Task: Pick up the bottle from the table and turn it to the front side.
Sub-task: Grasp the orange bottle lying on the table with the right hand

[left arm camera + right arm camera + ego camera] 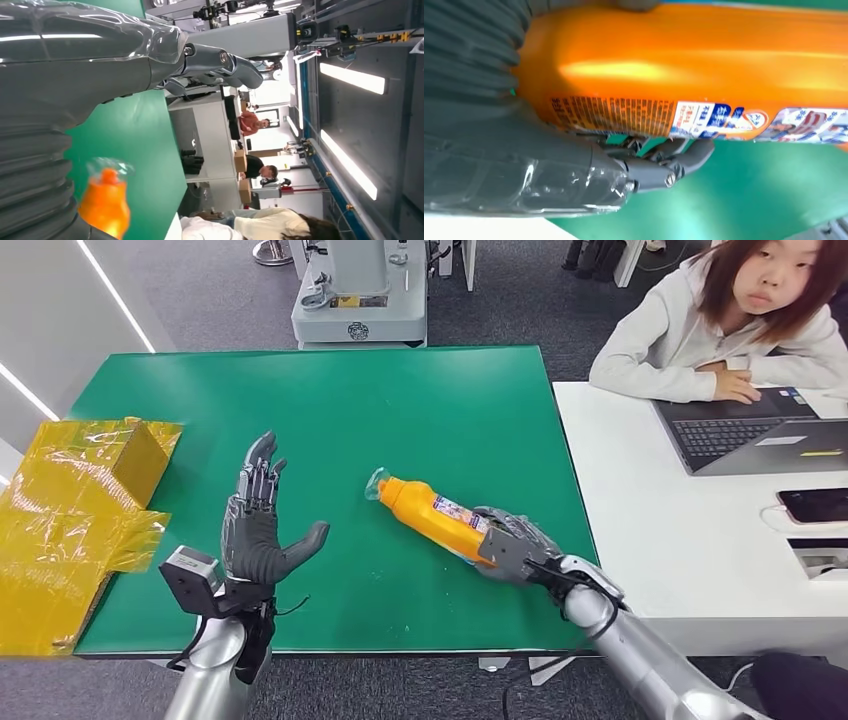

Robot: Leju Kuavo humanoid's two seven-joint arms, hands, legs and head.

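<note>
Bottle (432, 515) is the landmark, orange, lying on its side on the green table (320, 390), clear cap toward the far edge. Crumpled yellow wrapping (70, 510) sits well off beyond the left hand. Right hand (512, 545) is wrapped around the bottle's base end, fingers (674, 162) curled under the label. Left hand (262, 530) hangs nearby, fingers spread, holding nothing. Risk, I'd say: gripped so near the base, that glossy body could slip or droop cap-first during the turn.
</note>
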